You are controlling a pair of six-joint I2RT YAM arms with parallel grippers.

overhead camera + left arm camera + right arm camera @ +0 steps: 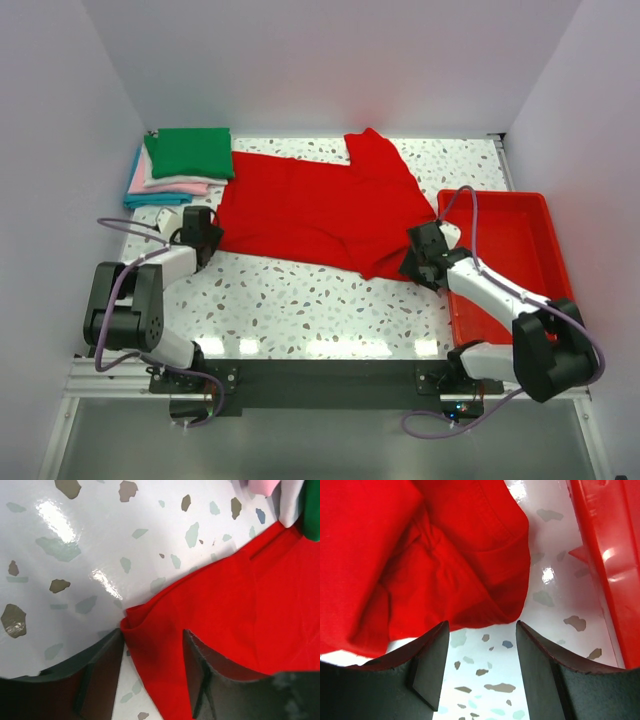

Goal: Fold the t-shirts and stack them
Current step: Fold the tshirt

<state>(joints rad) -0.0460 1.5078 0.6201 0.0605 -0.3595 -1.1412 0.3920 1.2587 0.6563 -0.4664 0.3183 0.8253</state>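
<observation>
Tabletop: glossy white w/ grey, brown & teal flecks. Shirt, centre: plain bright red. Stack, far-left corner: green on top, then pink, white & blue edges. Tray, right edge: glossy red. L arm & R arm: black joints, white links. Walls: pale lilac-white.

Your top view looks steeply down from behind the arm bases, whole counter in frame. Wrist views sit close behind left claw and right claw; all three share the red t-shirt.
</observation>
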